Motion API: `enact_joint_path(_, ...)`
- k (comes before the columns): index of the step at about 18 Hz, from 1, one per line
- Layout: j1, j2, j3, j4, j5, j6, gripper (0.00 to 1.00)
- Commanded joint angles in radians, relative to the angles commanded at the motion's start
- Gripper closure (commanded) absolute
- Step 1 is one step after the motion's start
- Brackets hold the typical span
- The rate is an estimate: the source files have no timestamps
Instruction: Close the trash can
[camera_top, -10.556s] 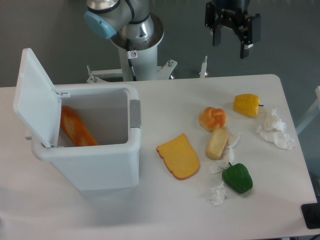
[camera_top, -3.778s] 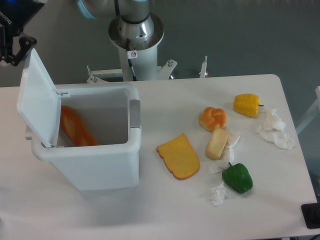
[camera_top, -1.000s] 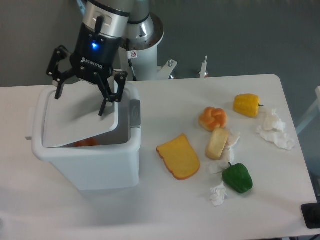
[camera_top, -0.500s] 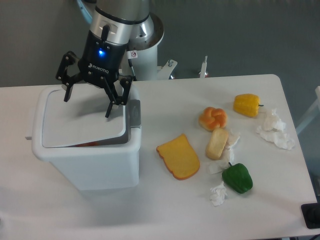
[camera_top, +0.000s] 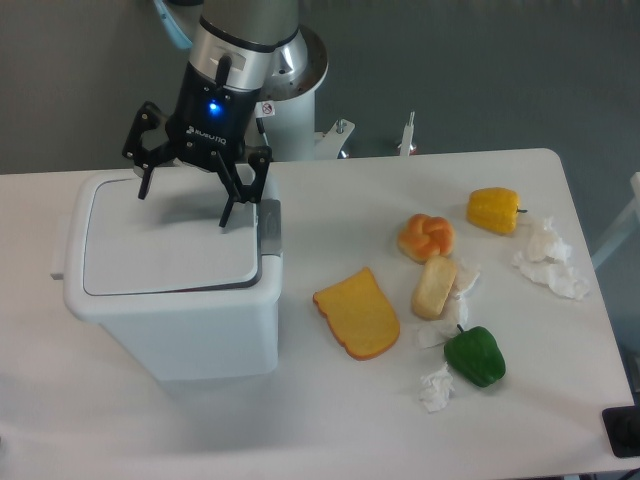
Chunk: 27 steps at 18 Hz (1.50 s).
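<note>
1. Now: large white plastic rectangular trash can (camera_top: 170, 310) with rounded corners stands at the left end of the white table (camera_top: 330, 420). Its flat white hinged lid (camera_top: 165, 250) lies down over the opening, nearly flush.
2. Black two-finger tool (camera_top: 185, 195) hangs over the rear of the lid, fingers spread apart, clamped on nothing. Tips sit at or just above the lid surface; contact cannot be told from this angle.
3. Grey latch tab (camera_top: 270, 228) on the can's right rim, just beside the lid's free edge. A thin dark line shows along the lid's front edge, so the lid is possibly not fully seated.
4. Judgement: closing is almost done; a last press near the latch side may remain.
5. Risks:
   - pressing near the rear could leave the latch side unseated;
   - a finger tip catching the lid edge on lift-off could flip it back up;
   - a hard off-centre push might shove or tip the light can.
6. Well apart on the right: orange bread slice (camera_top: 357, 314), green pepper (camera_top: 475, 356), yellow pepper (camera_top: 494, 210), crumpled white tissues (camera_top: 550, 262).
</note>
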<state>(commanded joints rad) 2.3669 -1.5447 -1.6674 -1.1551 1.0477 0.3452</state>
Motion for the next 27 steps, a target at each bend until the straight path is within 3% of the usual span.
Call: enact_joint_path(27,0.018,-0.006,0.002,0.003,-0.003,-0.031,0.00)
